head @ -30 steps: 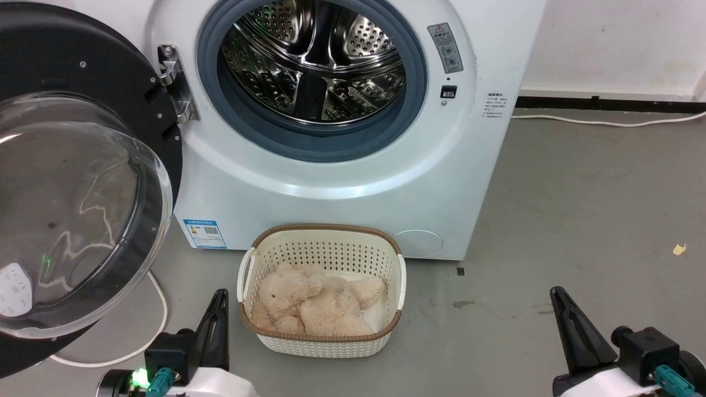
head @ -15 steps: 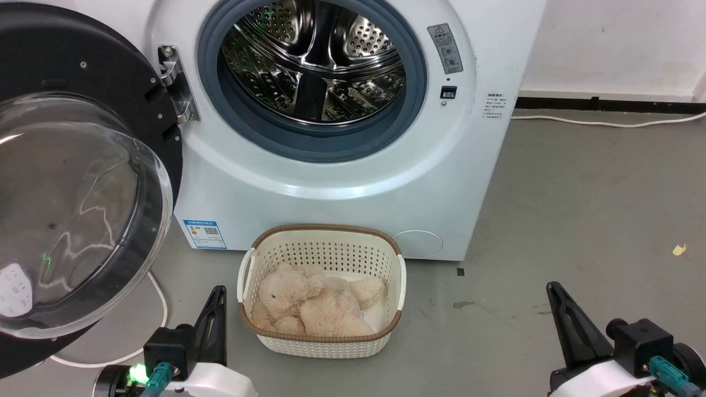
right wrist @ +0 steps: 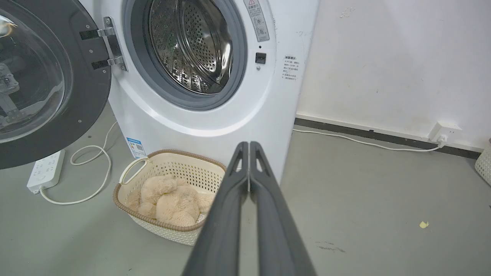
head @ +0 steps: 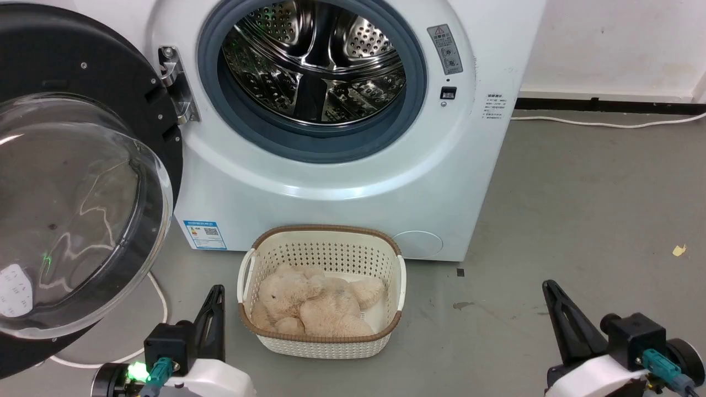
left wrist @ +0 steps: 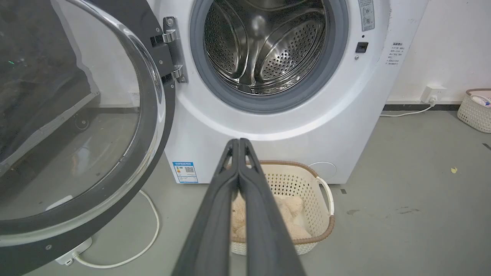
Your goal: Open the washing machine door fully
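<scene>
Head view first: the washing machine door [head: 77, 209] is swung wide to the left of the washing machine [head: 342, 187]. It hangs off its hinge [head: 176, 82] with the glass bowl bulging toward the camera, and the steel drum [head: 314, 60] is completely exposed. So I'd call the job pretty much done, though I can't tell from here whether the hinge has more swing in it. My left gripper [head: 216, 295] sits low, just left of the basket [head: 322, 229] holding the plush toy [head: 314, 306]. The right gripper [head: 551, 292] is low over bare floor [head: 579, 209] on the far right. Both point up the picture, well apart from the door. Left wrist view: its two fingers [left wrist: 216, 214] are pressed together at the tips with nothing between them, aimed at the machine's front below the drum, door off to the side. Right wrist view: same deal, fingers [right wrist: 228, 214] clamped together on nothing, pointing at the machine's lower right front. If anything's left, I'd guess one last nudge on the door.
</scene>
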`<state>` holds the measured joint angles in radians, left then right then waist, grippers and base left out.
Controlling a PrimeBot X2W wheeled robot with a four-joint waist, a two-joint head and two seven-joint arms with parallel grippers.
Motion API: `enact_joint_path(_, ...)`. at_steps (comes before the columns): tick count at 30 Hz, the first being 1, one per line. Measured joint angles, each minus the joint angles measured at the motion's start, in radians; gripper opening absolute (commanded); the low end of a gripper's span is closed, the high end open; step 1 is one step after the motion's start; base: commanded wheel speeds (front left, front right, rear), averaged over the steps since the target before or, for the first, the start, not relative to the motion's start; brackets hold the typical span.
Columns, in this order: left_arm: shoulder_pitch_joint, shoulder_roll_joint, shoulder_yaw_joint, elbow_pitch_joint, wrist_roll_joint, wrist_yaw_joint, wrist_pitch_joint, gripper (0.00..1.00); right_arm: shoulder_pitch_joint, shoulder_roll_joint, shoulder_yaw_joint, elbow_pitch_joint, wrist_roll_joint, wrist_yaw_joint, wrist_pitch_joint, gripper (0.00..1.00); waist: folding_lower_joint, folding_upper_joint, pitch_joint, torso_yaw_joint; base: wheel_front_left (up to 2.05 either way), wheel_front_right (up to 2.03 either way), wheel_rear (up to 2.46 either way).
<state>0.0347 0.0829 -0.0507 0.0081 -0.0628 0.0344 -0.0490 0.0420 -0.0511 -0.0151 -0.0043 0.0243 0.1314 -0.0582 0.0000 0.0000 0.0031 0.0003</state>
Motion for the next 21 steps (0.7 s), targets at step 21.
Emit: enact_joint_path(21, -0.015, -0.022, 0.035, -0.003, 0.041, -0.021, 0.033, 0.0, -0.017, 0.0, 0.011, 0.001, -0.013, 0.0, 0.04, 0.0, -0.0001, 0.0, -0.002, 0.0, 0.0, 0.0, 0.0)
